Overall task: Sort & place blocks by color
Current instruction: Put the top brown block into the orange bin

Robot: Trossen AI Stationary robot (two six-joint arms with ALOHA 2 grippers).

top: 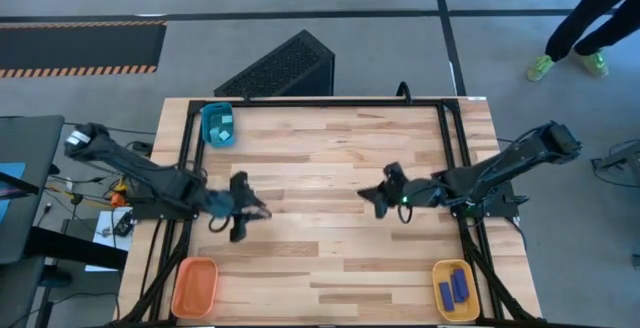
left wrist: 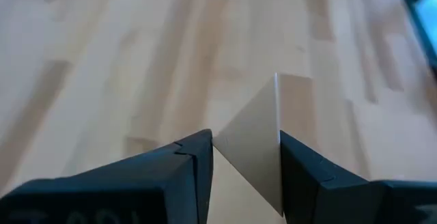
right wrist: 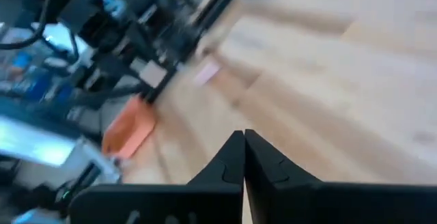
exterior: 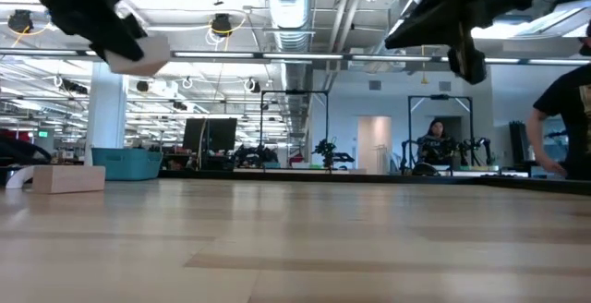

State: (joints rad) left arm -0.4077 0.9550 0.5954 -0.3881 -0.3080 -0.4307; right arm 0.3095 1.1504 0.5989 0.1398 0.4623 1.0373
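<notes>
My left gripper (top: 246,212) is over the table's left half, shut on a pale wood block (left wrist: 251,138), which the low view shows high above the tabletop (exterior: 138,55). A second pale wood block (exterior: 68,179) lies flat on the table near its left side, also seen in the right wrist view (right wrist: 205,72). The teal tray (top: 218,124) at the far left corner holds light cyan cubes. Dark blue bars lie in the yellow tray (top: 455,290) at the near right. The orange tray (top: 195,287) sits at the near left. My right gripper (top: 374,197) hovers right of centre, shut on nothing. My left gripper pinches the pale wood block between its two fingers (left wrist: 196,161), on two opposite sides (left wrist: 272,149). The fingers slant down toward the table. The block is lifted clear of the table and sits turned, one corner pointing away from the fingers.
A black perforated box (top: 282,68) lies beyond the table's far edge. A person (top: 585,30) stands off the far right corner, and others show in the room behind (exterior: 434,144). The wooden tabletop (top: 330,258) between the two arms is bare.
</notes>
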